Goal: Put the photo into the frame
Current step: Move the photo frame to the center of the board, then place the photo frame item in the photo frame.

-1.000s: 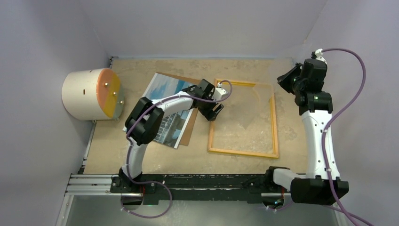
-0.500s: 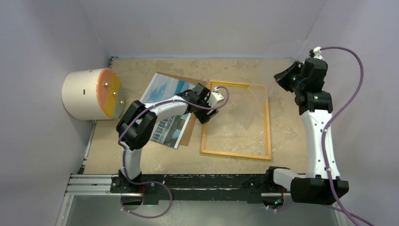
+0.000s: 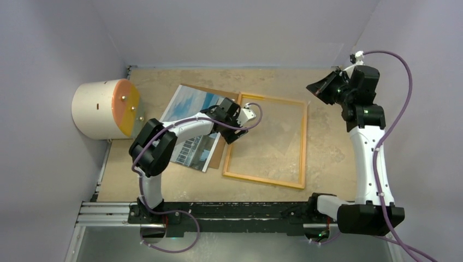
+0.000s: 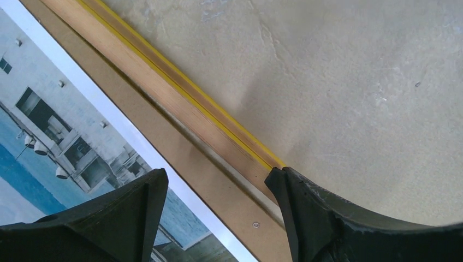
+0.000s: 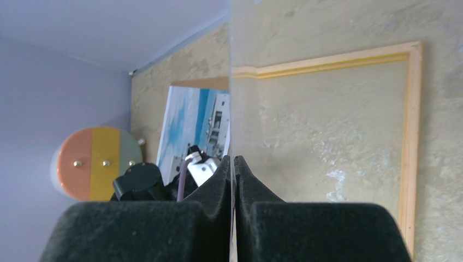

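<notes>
Clear pane [image 5: 231, 82] edge-on between right jaws, faint.

The frame [image 3: 263, 180] lies flat and a little skewed, pale wood back up, with a yellow strip along its inner edge. Its left rail runs between the spread fingers of the left claw [image 4: 215, 177]. The photo [image 3: 187, 105], a white building under blue sky with a white border, lies flat just left of that claw, near the rail but apart from it. The clear pane [image 5: 231, 98] stands edge-on, pinched in the right claw [image 5: 231, 162].
</notes>
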Robot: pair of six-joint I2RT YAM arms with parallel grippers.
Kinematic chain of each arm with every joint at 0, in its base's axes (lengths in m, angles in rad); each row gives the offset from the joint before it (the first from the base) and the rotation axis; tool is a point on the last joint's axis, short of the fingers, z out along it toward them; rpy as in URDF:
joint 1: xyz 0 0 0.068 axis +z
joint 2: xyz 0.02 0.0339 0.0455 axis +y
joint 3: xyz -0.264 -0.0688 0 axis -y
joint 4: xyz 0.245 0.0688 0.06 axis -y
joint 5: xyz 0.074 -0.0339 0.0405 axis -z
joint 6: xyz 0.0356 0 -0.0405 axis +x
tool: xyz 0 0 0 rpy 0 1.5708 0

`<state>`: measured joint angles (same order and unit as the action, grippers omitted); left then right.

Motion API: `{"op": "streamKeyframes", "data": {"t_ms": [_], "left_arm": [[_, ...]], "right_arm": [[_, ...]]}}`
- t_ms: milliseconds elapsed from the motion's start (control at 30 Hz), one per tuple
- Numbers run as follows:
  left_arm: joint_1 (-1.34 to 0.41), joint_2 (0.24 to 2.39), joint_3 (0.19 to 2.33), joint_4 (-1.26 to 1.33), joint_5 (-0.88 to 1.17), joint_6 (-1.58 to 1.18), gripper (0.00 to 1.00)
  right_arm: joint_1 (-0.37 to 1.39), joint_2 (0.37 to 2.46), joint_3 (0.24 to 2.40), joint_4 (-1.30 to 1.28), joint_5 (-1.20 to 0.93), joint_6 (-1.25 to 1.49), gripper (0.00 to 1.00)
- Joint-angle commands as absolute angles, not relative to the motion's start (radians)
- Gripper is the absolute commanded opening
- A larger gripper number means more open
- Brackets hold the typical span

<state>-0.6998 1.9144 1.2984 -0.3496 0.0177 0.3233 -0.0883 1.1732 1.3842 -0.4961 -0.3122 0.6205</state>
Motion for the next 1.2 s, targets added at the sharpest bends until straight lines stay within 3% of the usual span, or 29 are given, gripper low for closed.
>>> {"op": "streamKeyframes", "data": {"t_ms": [0, 133, 200, 567, 833, 1167], "left_arm": [[-0.668, 1.895, 1.27, -0.451, -0.049, 0.369, 0.8], [-0.632, 1.841, 1.329, -0.507, -0.024, 0.343, 0.96], [-0.594, 1.8, 1.382, -0.547, 0.01, 0.33, 0.99], [-0.314, 1.625, 1.556, -0.664, 0.163, 0.329, 1.0], [-0.245, 1.616, 1.542, -0.655, 0.002, 0.295, 1.0], [-0.27, 1.664, 1.365, -0.661, 0.104, 0.37, 1.0]], "right_arm": [[-0.086, 1.188, 1.403, -0.491, -0.468, 0.621, 0.0], [-0.084, 1.195, 1.372, -0.444, -0.533, 0.659, 0.0], [-0.082, 1.198, 1.356, -0.424, -0.561, 0.674, 0.0], [-0.016, 1.206, 1.328, -0.326, -0.679, 0.779, 0.0], [0.071, 1.188, 1.189, -0.118, -0.781, 1.018, 0.0], [0.071, 1.305, 0.876, -0.195, -0.647, 0.717, 0.0]]}}
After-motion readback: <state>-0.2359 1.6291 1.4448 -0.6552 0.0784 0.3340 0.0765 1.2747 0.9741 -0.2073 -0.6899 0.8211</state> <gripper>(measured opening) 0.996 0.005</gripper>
